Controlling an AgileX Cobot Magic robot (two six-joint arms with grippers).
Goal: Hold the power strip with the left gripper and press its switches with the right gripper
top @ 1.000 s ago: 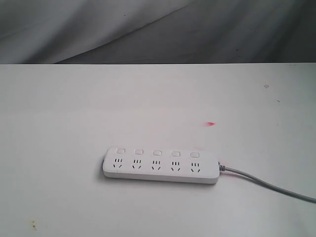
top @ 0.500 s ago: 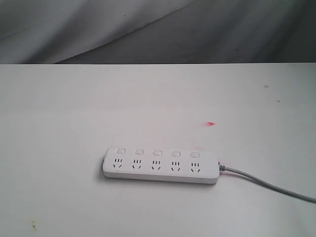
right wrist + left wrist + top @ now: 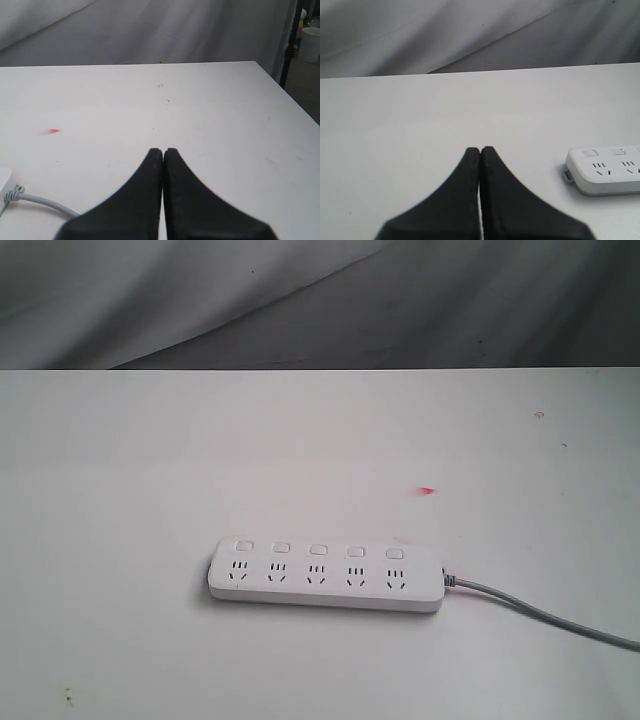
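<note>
A white table (image 3: 150, 460) is filling the foreground, with soft, even light lying across its top. Behind the table's far edge a grey cloth (image 3: 300, 300) is hanging in loose folds. A small red mark (image 3: 428, 491) is showing on the table. Past the table's corner a black pole (image 3: 291, 45) is standing near a white container (image 3: 311, 44), over dark floor (image 3: 300, 95).

L-wrist view: power strip (image 3: 605, 175) cropped at edge; ext. view: cord (image 3: 545, 612) likewise.
</note>
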